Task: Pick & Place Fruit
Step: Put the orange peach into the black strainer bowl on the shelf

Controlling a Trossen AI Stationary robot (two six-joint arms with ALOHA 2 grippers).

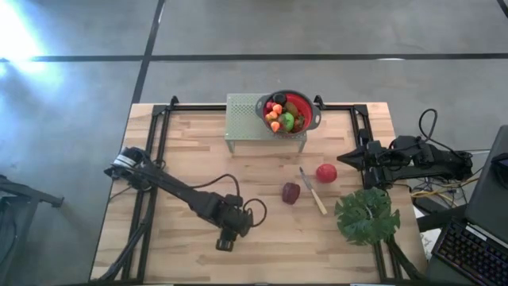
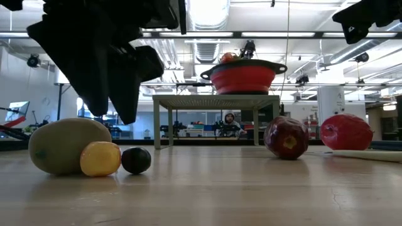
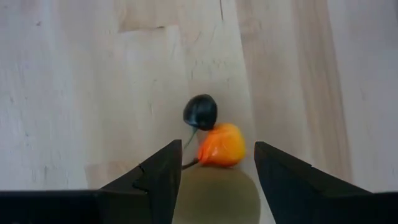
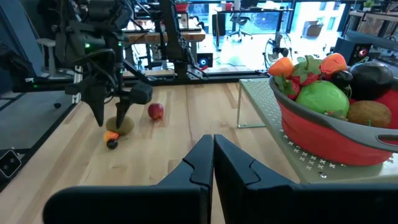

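- The left gripper [image 3: 216, 180] hangs just above the wooden bench [image 1: 190, 151] near its front edge, fingers parted around nothing, over a greenish-brown kiwi [image 2: 68, 145]; beside the kiwi lie an orange piece [image 3: 221, 145] and a dark berry [image 3: 200, 111]
- The right gripper [image 4: 213, 155] waits at the right edge, fingers closed and empty
- A red bowl [image 1: 305, 107] full of fruit sits on a small perforated stand [image 1: 242, 119]
- A maroon fruit [image 1: 291, 192] and a red apple [image 1: 325, 172] flank a knife [image 1: 312, 191]; a green leaf [image 1: 367, 216] lies nearby

Bright daylight, glare on floor [image 1: 24, 40] top left, soft shadows
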